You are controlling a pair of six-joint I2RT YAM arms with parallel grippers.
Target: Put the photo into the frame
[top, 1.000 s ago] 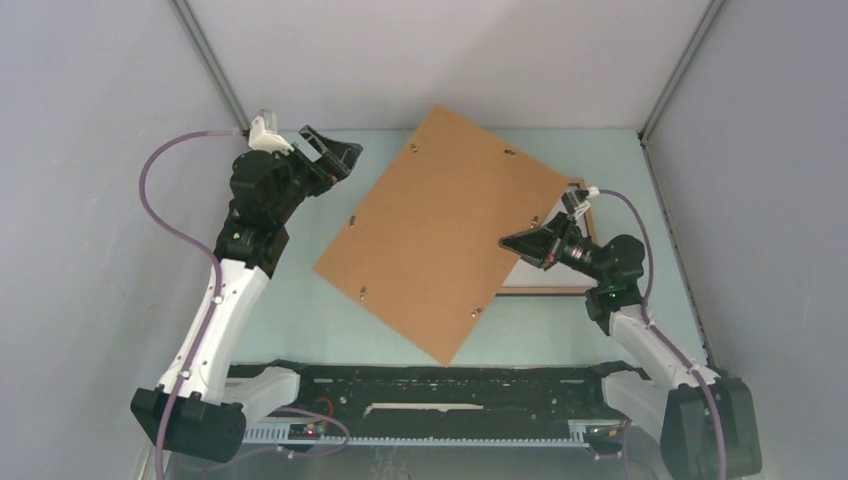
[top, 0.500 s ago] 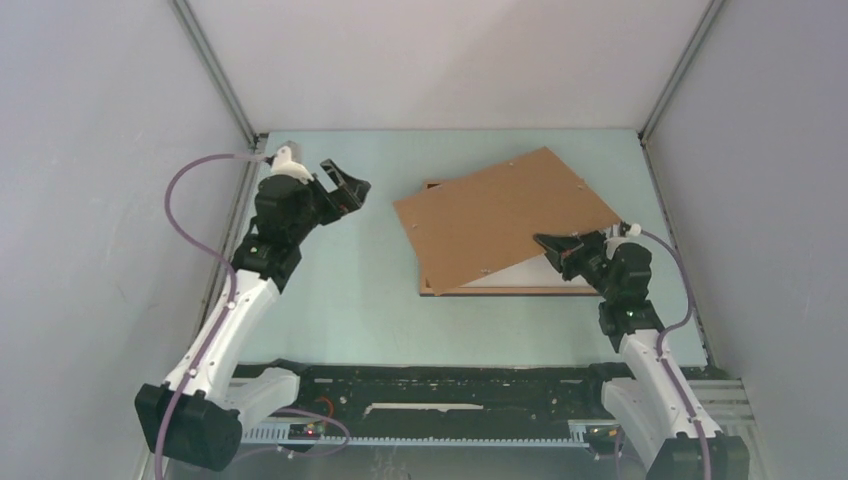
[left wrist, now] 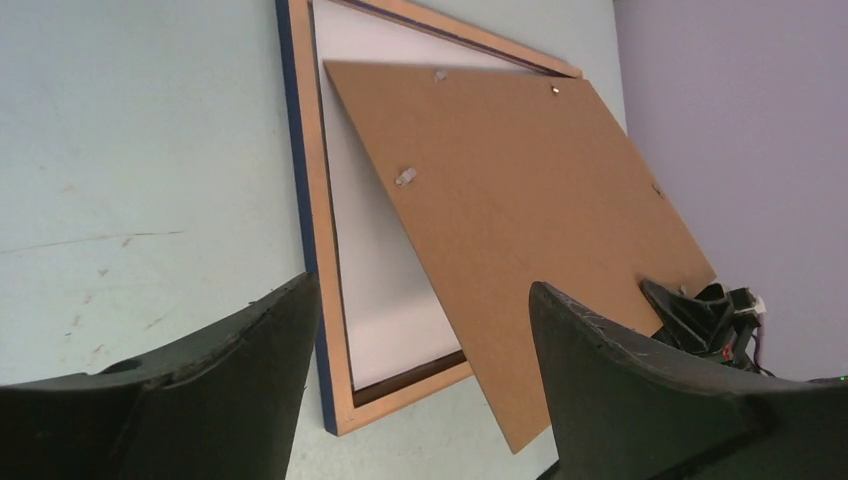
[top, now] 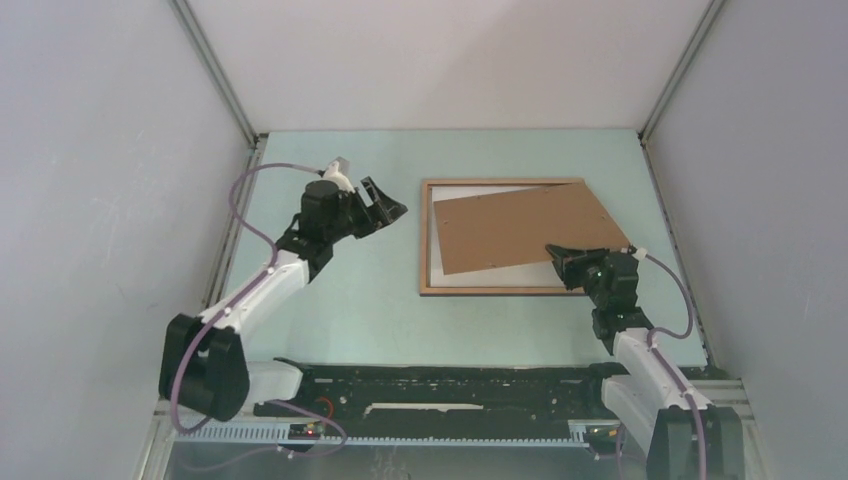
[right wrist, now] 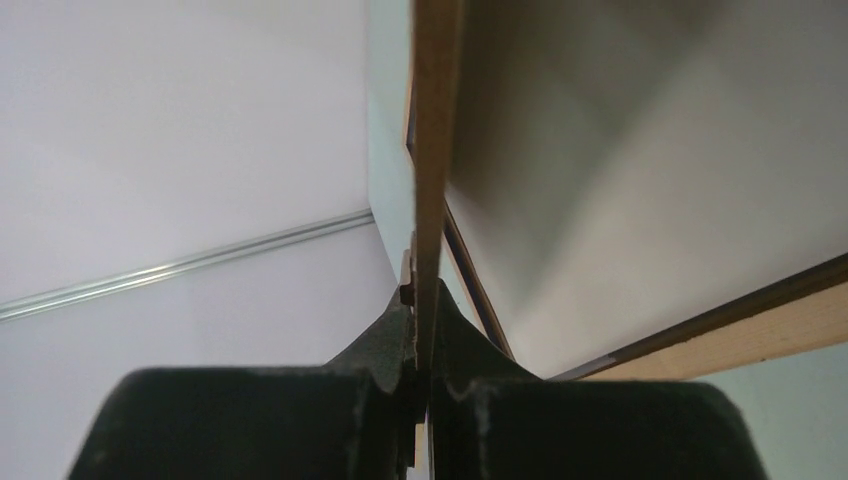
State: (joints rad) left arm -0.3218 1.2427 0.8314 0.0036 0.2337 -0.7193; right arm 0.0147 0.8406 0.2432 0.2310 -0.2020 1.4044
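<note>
Mint-green table (top: 340,300) bears the frame (top: 480,291), which lies flat, wood face up, right of centre. A brown backing board (top: 520,232) lies skewed across it, its near right corner past the rail and pinched in the right gripper (top: 553,255), jaws clamped tight on it. The photo (top: 480,280) sits white back up inside the frame, under the board. In my judgement the board should be swung square to the rails before it is lowered, lest a corner ride the wood. Beside the frame the left gripper (top: 392,207) hovers, spread and empty. The overhead view shows the skew. Only the right wrist view shows the pinch on the board's thin edge, and only the left wrist view shows the frame's navy side.
</note>
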